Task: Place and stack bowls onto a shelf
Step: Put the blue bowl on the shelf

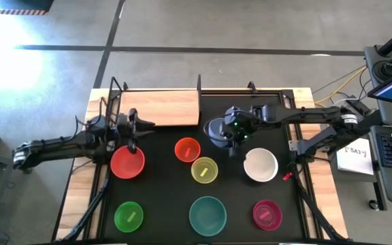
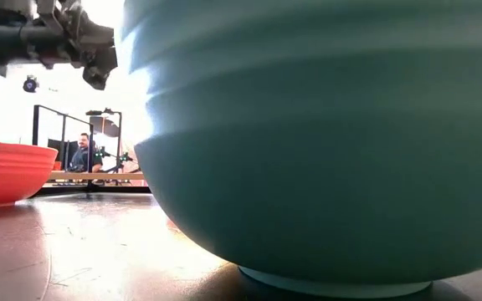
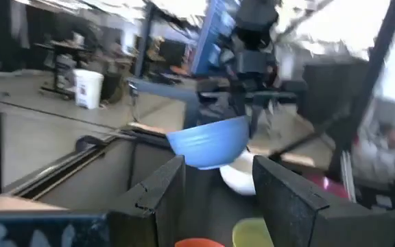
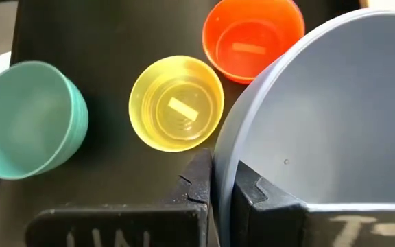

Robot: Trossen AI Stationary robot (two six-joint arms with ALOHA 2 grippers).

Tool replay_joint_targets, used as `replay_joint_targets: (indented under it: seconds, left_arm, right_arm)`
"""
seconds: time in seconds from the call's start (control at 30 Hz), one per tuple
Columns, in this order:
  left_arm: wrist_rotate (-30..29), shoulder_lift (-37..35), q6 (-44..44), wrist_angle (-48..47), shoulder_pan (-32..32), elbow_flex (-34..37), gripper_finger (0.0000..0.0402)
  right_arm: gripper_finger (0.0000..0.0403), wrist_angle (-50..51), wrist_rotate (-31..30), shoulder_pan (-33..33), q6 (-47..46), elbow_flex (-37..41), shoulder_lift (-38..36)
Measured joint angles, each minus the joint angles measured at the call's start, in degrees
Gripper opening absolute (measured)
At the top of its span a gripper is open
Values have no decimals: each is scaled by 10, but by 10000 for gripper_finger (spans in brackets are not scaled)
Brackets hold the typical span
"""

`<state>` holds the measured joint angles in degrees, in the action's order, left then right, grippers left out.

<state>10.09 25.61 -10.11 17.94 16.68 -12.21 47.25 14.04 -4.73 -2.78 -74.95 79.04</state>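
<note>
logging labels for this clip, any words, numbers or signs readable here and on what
"UN": only partly legible, painted pale on the right hand's dark body, right wrist view.
Pale marks on the left hand's body: too blurred to read.
Printed sheet beside the table's right edge, high view: too small to read.

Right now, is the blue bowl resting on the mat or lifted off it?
Lifted. The right claw is shut on the blue bowl by its rim, and the left wrist view shows it hanging clear above the white bowl.

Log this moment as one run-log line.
right gripper: shut on blue bowl, lifted beside shelf | left gripper: open, over red bowl | shelf: no bowls yet
</note>
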Motion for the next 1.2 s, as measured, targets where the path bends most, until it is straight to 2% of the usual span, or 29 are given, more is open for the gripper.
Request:
replay_joint_targets:
  seconds: [0.17,0.27,0.37,0.47,0.67,0.83,1.07,1.2]
  left_arm:
    - [50,79,56,-122,-1,-94,155]
    - [124,119,113,-177,-10,-134,152]
    - [190,157,150,-174,-29,-153,145]
    - [186,193,168,-149,-56,-163,134]
    - [180,272,197,-32,-105,-158,117]
    - [179,339,206,22,-130,-177,114]
    - [175,429,236,28,-155,-227,113]
    - [175,446,282,3,-164,-253,113]
  right_arm:
    - [9,8,32,14,24,-4,24]
    - [9,7,68,23,51,-4,36]
    - [9,3,97,33,81,-4,47]
    - [9,1,119,46,112,-8,60]
    - [9,-1,120,75,169,-31,90]
    - [9,-7,120,92,203,-54,105]
    - [9,-65,121,108,219,-71,107]
    - [9,-62,132,110,210,-72,107]
